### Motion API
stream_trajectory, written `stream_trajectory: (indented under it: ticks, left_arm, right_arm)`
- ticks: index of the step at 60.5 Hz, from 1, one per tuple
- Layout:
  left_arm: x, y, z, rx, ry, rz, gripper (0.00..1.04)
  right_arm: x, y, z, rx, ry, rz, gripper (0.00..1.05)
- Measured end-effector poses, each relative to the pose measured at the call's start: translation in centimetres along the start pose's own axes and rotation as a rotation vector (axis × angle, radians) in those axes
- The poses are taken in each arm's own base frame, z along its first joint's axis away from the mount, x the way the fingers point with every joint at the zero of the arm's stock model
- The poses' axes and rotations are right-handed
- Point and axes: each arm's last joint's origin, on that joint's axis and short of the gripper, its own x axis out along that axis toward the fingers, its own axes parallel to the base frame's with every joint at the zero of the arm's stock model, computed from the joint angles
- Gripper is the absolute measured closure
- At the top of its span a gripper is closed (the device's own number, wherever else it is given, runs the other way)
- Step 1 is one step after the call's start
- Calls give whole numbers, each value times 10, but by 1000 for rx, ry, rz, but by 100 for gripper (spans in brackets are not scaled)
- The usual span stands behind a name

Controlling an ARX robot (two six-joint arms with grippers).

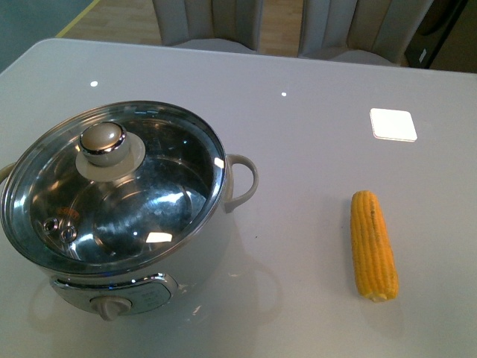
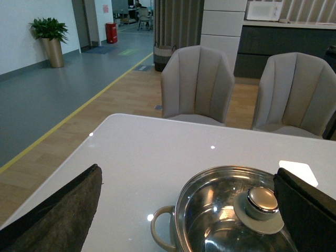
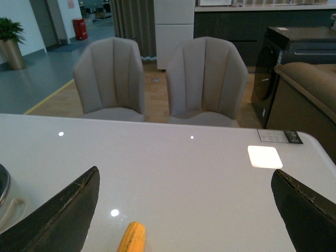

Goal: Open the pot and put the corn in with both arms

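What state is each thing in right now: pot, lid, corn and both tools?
pot: closed, upright on the table.
lid: seated on the pot.
corn: lying loose on the table, ungripped.
left tool: open, holding nothing.
right tool: open, holding nothing.

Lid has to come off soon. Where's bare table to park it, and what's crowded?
The widest bare stretch of table lies between the pot and the corn, front to back. Also free: behind the pot, toward the chairs. Crowded: the near left, filled by the pot. A white square sits beyond the corn.
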Motion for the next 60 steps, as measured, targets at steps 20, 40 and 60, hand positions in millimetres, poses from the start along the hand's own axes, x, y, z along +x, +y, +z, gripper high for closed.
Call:
stream_trajectory:
  ticks: [20, 40, 60]
  left_arm:
    - [0, 0, 0, 0, 0, 0, 7]
    - [0, 0, 0, 0, 0, 0, 7]
    - [32, -5, 12, -184, 406, 66, 7]
  right_arm:
    - [0, 0, 0, 0, 0, 0, 9]
    - [0, 0, 0, 0, 0, 0, 9]
    - [0, 0, 0, 0, -1, 0, 9]
